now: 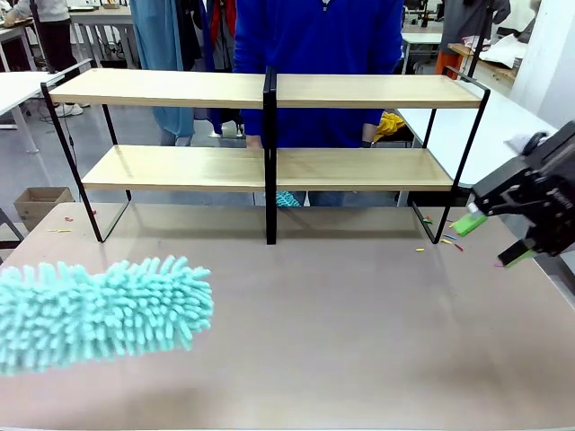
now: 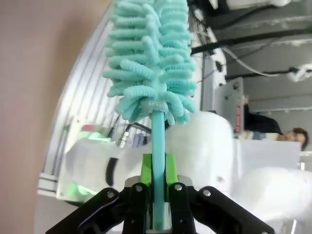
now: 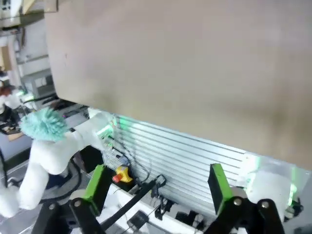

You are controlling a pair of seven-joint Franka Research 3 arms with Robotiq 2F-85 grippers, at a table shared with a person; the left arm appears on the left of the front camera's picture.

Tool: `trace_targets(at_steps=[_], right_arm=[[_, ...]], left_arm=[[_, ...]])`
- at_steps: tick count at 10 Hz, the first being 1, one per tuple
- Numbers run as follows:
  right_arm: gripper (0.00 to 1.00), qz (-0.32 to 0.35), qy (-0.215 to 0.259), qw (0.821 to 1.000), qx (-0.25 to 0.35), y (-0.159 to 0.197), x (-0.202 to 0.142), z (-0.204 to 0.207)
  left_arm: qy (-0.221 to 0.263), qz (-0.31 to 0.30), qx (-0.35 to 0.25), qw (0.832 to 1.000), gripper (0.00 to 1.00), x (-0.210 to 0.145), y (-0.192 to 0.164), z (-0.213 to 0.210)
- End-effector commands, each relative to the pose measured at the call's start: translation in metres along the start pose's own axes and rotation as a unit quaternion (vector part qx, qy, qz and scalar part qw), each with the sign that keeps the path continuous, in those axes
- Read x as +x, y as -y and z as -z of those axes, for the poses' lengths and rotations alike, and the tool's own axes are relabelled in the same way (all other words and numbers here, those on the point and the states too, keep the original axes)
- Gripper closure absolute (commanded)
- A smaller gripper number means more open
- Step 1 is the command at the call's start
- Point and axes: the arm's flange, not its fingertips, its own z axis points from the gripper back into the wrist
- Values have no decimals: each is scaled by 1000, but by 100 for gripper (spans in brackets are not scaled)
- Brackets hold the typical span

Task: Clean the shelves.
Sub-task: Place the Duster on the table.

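Note:
The shelves (image 1: pixel 180 88), two long light-wood boards on a thin black frame with a central post, stand across the far side of the beige table (image 1: pixel 359 314). A fluffy teal duster (image 1: pixel 99 310) hovers low over the table's near left. In the left wrist view my left gripper (image 2: pixel 158 170) is shut on the duster's teal handle (image 2: pixel 158 141), and the duster head (image 2: pixel 151 58) points away from it. At the table's right edge, just right of the shelf frame, my right gripper (image 1: pixel 492 239) hangs open with nothing between its green pads. In its own view the right gripper (image 3: pixel 158 187) stands wide apart, with the duster (image 3: pixel 44 124) far off.
A person in a blue top (image 1: pixel 314 36) stands right behind the shelves. Small coloured scraps (image 1: pixel 445 241) lie on the table by the frame's right foot. A bit of teal (image 1: pixel 287 199) shows under the lower board. A cardboard box (image 1: pixel 40 202) sits on the floor at left.

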Motion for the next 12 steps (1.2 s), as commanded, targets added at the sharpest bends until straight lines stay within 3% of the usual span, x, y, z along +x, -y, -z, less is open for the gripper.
trace_targets(at_steps=[1,2,3,4,8,9,10,11,12], right_arm=[[0,42,-7,999,29,26,9,15],[0,70,-1,997,30,33,13,16],[0,21,-16,1000,9,12,11,9],[0,21,-16,1000,9,12,11,9],[0,21,-16,1000,9,12,11,9],[0,21,-16,1000,9,12,11,9],[0,21,-16,1000,9,12,11,9],[0,21,-16,1000,9,12,11,9],[0,21,-16,1000,9,12,11,9]], left_arm=[[-8,-9,18,1000,87,21,-24,31],[-8,-7,25,1000,87,31,-35,40],[4,-1,21,1000,87,40,-53,46],[8,2,16,1000,87,44,-66,49],[0,-8,36,999,87,47,-81,52],[-8,-7,56,998,30,47,-84,52],[10,3,87,996,30,47,-86,48],[45,18,144,988,0,49,-88,38],[109,26,217,970,29,48,-90,25]])
